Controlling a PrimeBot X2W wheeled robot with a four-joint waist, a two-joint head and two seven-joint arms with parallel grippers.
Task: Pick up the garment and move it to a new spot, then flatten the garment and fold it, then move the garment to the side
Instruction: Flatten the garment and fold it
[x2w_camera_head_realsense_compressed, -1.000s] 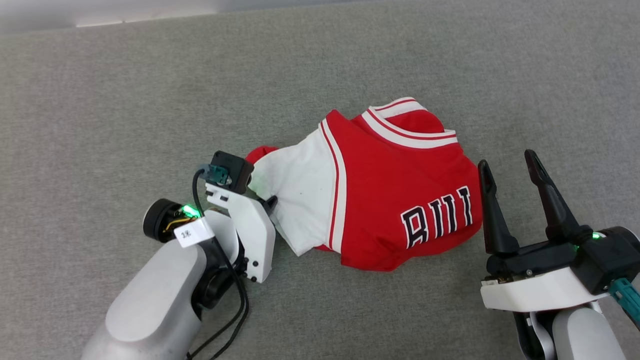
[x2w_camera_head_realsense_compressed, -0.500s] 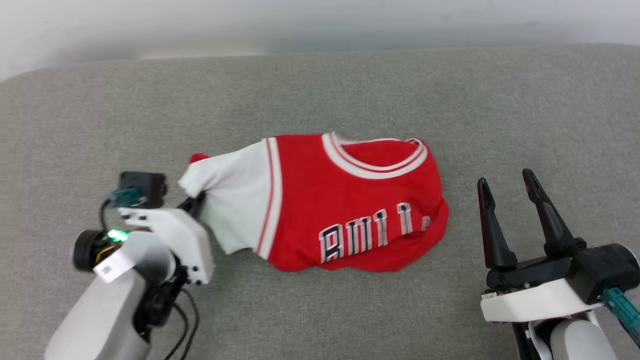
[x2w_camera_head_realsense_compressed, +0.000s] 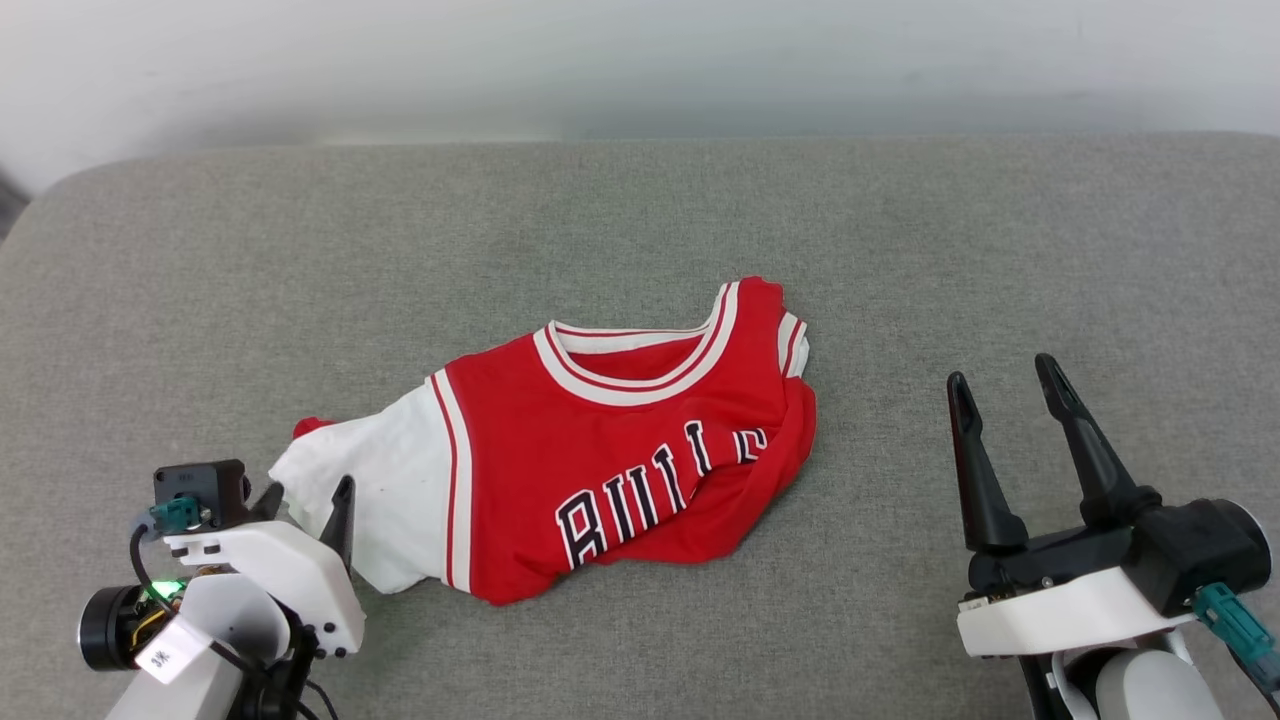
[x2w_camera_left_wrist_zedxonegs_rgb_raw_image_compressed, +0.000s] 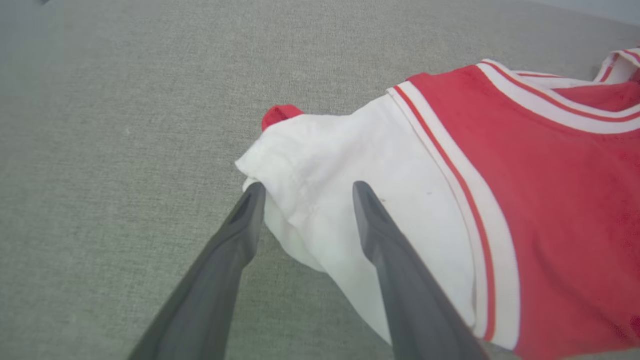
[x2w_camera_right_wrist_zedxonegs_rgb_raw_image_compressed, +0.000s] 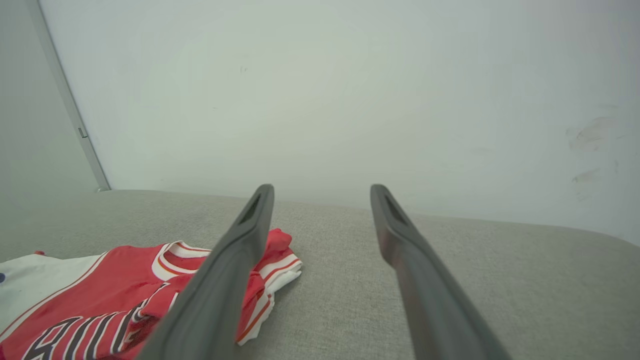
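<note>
rumpled garment (x2w_camera_head_realsense_compressed: 620, 450) on grey cushion (x2w_camera_head_realsense_compressed: 640, 220), not yet flat
left gripper (x2w_camera_head_realsense_compressed: 308, 497) spread at the garment's white sleeve (x2w_camera_left_wrist_zedxonegs_rgb_raw_image_compressed: 320, 165), gripping nothing; right gripper (x2w_camera_head_realsense_compressed: 1000, 372) spread too, well right of the garment. best to pinch opposite edges and draw outward, smoothing the bunched right side.

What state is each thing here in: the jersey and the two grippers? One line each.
Jersey: crumpled on the grey surface, not flattened or folded.
Left gripper: open, tips at the jersey's white end, gripping nothing.
Right gripper: open, empty, apart from the jersey.
</note>
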